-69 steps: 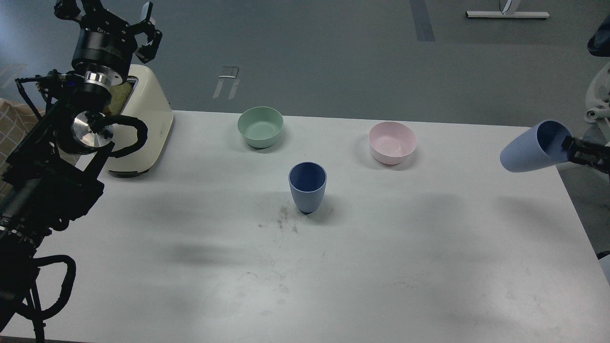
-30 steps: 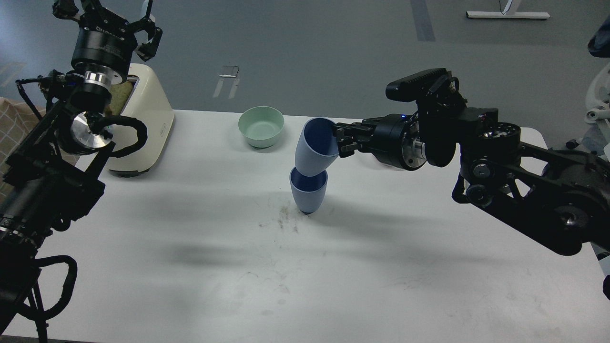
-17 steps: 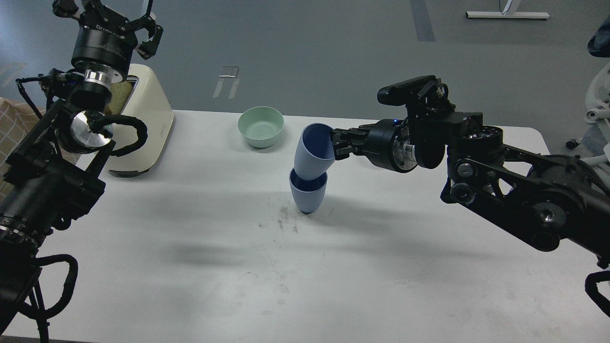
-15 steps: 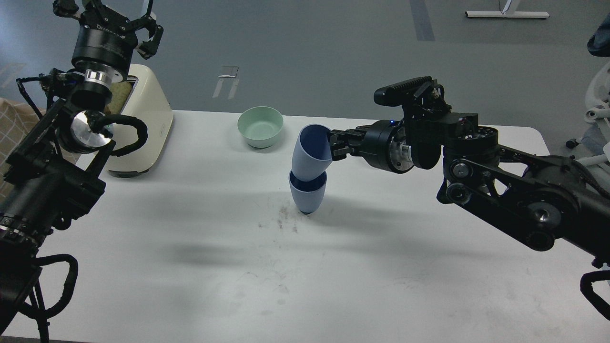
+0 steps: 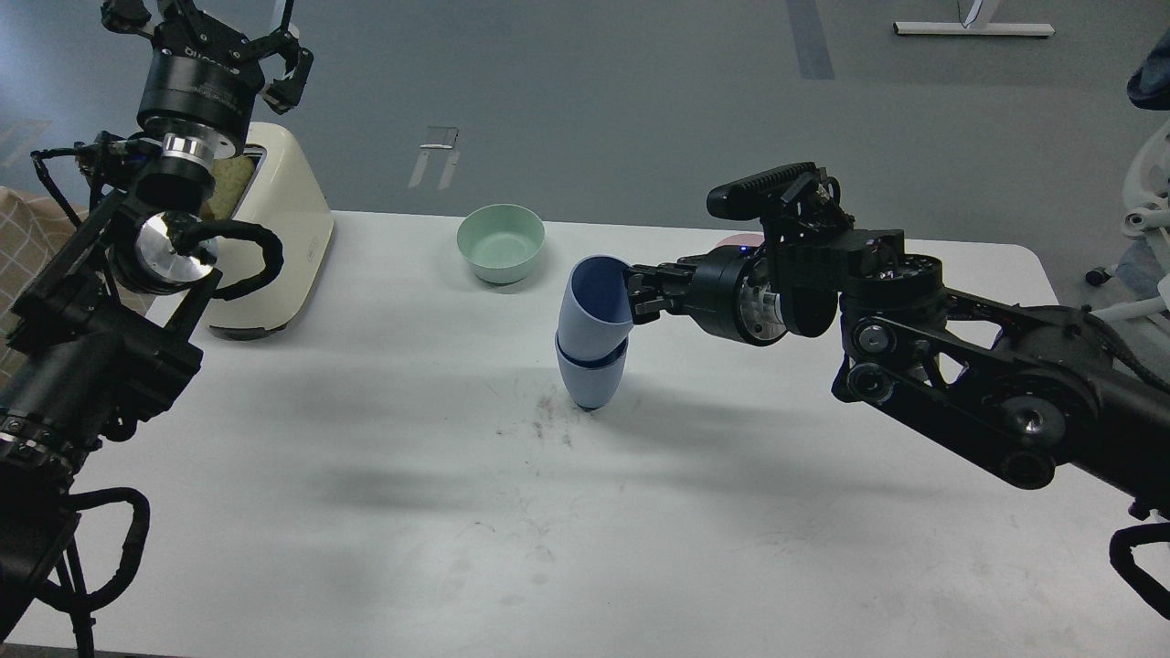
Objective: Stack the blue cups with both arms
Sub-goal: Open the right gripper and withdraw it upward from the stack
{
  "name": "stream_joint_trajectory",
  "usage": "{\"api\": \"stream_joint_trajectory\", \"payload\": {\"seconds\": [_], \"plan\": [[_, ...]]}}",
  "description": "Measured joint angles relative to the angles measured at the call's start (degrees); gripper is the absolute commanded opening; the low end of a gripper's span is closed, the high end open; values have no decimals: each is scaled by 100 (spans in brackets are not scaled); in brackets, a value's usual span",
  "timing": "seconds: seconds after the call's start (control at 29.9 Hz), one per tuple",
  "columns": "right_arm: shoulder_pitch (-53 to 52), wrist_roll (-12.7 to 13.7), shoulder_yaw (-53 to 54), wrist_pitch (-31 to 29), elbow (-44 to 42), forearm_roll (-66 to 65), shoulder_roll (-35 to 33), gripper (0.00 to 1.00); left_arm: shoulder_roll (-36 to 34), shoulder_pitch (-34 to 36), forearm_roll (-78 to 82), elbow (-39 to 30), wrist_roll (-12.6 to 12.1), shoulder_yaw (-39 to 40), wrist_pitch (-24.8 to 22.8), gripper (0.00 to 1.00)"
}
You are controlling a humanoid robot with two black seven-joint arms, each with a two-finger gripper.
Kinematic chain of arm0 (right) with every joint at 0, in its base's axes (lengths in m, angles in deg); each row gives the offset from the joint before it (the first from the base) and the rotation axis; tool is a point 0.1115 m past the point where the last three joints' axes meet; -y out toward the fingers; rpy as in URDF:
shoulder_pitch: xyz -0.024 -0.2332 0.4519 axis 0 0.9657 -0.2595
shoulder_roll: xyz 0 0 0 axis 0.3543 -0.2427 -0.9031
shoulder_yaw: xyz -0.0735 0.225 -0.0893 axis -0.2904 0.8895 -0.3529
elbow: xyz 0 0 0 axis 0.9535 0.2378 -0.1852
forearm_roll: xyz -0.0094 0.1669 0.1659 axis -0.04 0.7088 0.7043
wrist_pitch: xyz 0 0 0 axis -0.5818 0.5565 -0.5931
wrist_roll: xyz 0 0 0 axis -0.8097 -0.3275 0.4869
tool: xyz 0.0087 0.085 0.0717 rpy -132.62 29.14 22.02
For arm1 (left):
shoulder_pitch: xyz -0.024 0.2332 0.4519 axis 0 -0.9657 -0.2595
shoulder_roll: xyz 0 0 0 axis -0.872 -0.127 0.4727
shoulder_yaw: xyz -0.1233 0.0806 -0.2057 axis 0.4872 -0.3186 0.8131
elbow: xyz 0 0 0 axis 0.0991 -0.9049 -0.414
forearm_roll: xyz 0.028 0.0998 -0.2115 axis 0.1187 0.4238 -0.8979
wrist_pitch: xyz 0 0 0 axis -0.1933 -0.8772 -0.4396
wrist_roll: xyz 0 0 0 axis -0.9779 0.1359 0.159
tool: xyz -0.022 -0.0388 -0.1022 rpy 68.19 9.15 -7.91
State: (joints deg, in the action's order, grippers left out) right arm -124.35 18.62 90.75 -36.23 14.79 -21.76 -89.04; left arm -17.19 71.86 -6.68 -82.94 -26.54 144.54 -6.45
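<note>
The right gripper (image 5: 637,292) jaws are pinching the rim of the upper cup (image 5: 590,306), sitting tilted inside the lower cup (image 5: 590,376), mid-worktop (image 5: 366,439). The left gripper (image 5: 208,32), raised, has its jaws spread, holding nothing.

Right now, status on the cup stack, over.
Right gripper shut on upper blue cup rim. Cup tilted, partly nested in lower blue cup. Left gripper open, raised over toaster. Nothing blocking.

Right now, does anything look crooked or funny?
Yes. The upper blue cup, gripped at its rim by the right pincer, leans right inside the lower blue cup instead of sitting straight. Dark smudges dirty the table nearby.
</note>
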Motion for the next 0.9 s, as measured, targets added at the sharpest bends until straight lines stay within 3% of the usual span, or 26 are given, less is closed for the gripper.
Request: {"api": "stream_joint_trajectory", "payload": {"seconds": [0.13, 0.23, 0.27, 0.3, 0.57, 0.9], "plan": [[23, 0, 14, 0, 4, 0, 7, 47, -6, 0, 0, 2, 0, 0, -5, 98], [2, 0, 63, 0, 19, 0, 10, 72, -6, 0, 0, 3, 0, 0, -4, 98], [-8, -1, 128, 0, 23, 0, 15, 94, -6, 0, 0, 3, 0, 0, -4, 98], [-18, 0, 238, 0, 26, 0, 20, 100, -6, 0, 0, 3, 0, 0, -5, 98], [-33, -3, 2614, 0, -145, 21, 299, 100, 22, -19, 9, 3, -16, -20, -43, 98], [-59, -70, 6072, 0, -1024, 261, 789, 100, -17, -86, 0, -1, -52, -33, -575, 98]]}}
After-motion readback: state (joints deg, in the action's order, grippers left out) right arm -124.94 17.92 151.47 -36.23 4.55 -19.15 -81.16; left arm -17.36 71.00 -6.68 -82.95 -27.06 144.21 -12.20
